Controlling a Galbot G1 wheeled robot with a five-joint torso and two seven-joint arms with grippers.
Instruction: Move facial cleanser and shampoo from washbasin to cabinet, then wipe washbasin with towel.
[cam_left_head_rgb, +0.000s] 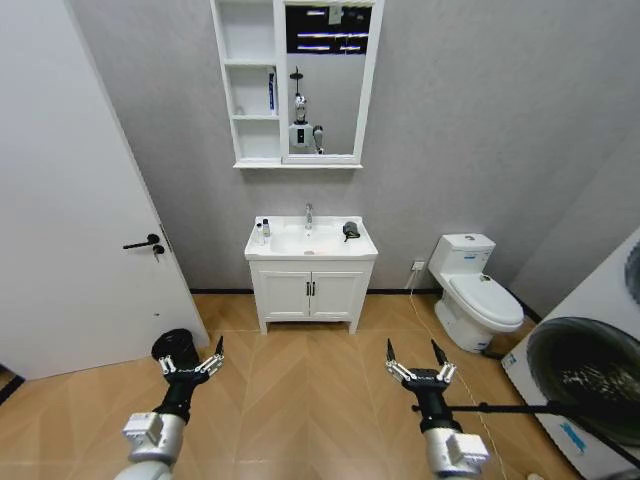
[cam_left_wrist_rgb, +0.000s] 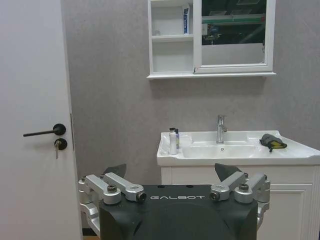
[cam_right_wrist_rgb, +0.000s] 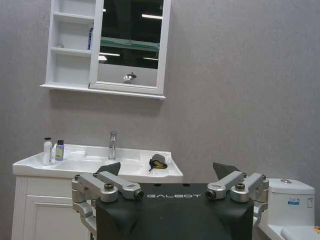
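Standing well back from the washbasin (cam_left_head_rgb: 311, 243), facing it square across bare wood floor. Nothing touched yet, I judge the task unstarted.

Left gripper (cam_left_head_rgb: 190, 364) is hanging low in front of me, fingers spread apart, holding nothing. Right gripper (cam_left_head_rgb: 421, 372) is doing the same on the other side, also spread and empty. Both are pointing forward, probably so the wrist cameras are looking at the target while I'm closing in.

Two small bottles are sitting together on the basin rim, on my left of the tap (cam_left_head_rgb: 309, 214): a white bottle (cam_right_wrist_rgb: 47, 151) and a bottle with a purple label (cam_right_wrist_rgb: 59, 150), just beside each other. I can't tell which is cleanser and which is shampoo. The towel (cam_left_head_rgb: 350, 230) is lying bunched on the rim on the other side of the tap, clear of the bowl.

The cabinet (cam_left_head_rgb: 250, 82) is hanging on the wall above the basin, joined to the mirror (cam_left_head_rgb: 328, 80). One tube (cam_left_head_rgb: 271, 92) is already standing in a middle cubby; other cubbies are looking free.

The door (cam_left_head_rgb: 70, 190) is flanking my left and the toilet (cam_left_head_rgb: 476, 290) my right, so the lane ahead is narrow-ish.
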